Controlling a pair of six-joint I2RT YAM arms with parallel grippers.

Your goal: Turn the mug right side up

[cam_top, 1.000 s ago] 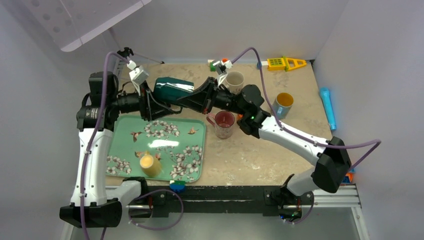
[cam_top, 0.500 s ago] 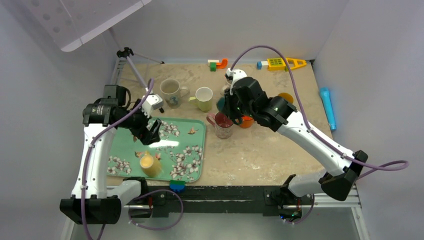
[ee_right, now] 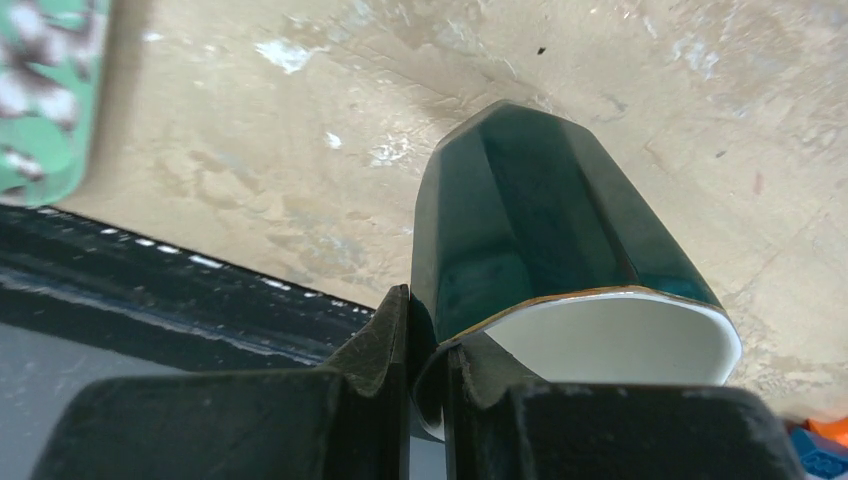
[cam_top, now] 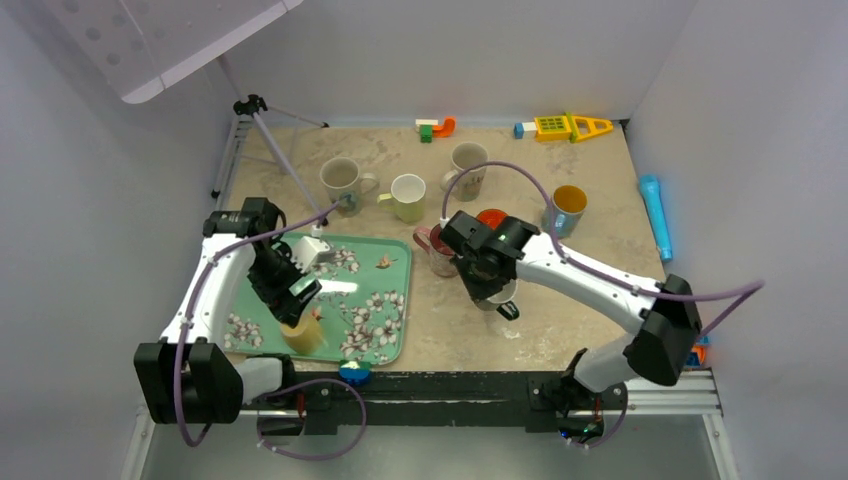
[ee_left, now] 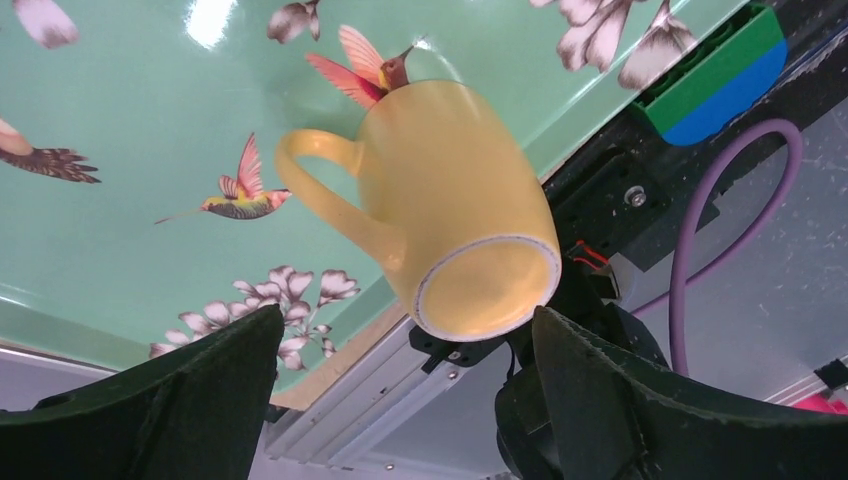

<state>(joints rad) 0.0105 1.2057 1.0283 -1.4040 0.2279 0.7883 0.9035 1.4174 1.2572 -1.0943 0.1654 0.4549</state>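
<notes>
The yellow mug point(ee_left: 450, 215) stands upside down on the tray point(ee_left: 120, 90), near the tray's front edge, foot ring up and handle out to the side. The left gripper point(cam_top: 291, 295) hangs just above it, wide open with a finger on either side and touching nothing, likely lined up to close on the body for the flip. Off the tray's right edge, the right gripper point(ee_right: 425, 350) is clamped on the rim of a green mug point(ee_right: 530, 220), one finger inside and one outside. Its mouth points up and its base toward the counter point(ee_right: 250, 150). Whether the base touches, I cannot tell. That rim pinch suits setting it down upright.
</notes>
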